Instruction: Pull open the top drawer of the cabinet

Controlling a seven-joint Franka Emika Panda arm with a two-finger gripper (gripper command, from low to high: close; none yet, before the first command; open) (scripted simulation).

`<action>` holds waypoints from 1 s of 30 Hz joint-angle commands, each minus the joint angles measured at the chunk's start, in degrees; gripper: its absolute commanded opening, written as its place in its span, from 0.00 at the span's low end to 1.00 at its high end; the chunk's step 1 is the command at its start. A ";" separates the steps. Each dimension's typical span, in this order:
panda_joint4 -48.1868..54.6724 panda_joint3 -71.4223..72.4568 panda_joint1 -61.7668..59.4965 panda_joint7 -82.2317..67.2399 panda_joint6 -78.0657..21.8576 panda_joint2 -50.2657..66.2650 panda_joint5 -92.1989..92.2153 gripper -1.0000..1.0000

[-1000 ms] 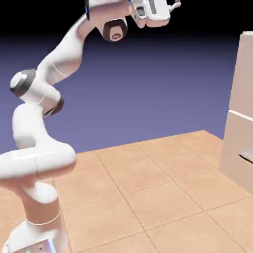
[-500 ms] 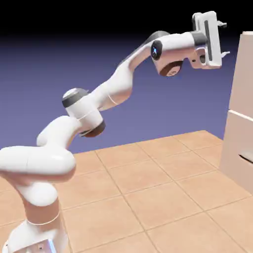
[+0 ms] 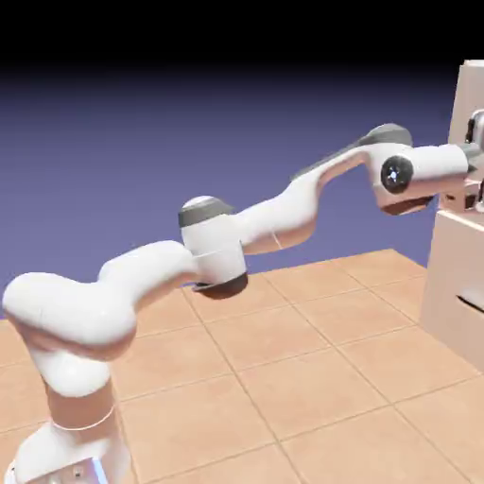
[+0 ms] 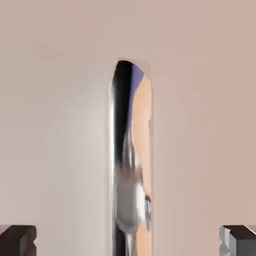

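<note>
**Tool lined up on the handle, grasp not yet made**

In the hand view the tool (image 4: 128,240) stands wide open, holding nothing, its 2 fingertips (image 4: 17,240) straddling a shiny handle (image 4: 125,165) on the top drawer (image 4: 55,125). Next: advance, close, pull. Beyond, the cabinet (image 3: 458,284) stands at the surface's (image 3: 284,369) right edge.

Even soft render light, ext view top dark, hand view blurry

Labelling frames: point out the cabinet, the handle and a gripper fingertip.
cabinet (image 3: 452,284): exterior view, side face.
handle (image 4: 129,165): hand view, shiny bar in the beige panel.
gripper fingertip (image 4: 17,239): hand view, dark left tip.
</note>
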 commanded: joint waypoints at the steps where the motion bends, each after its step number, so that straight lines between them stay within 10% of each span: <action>1: 2.08 -0.06 -1.12 0.41 0.92 0.27 -0.12 0.50; 2: 2.76 -0.08 -1.48 0.54 1.22 0.35 -0.16 0.50; 3: 2.76 -0.08 -1.48 0.54 1.22 0.35 -0.16 0.00; 30: -51.22 -0.23 27.43 -7.34 -23.03 -6.67 -0.23 0.00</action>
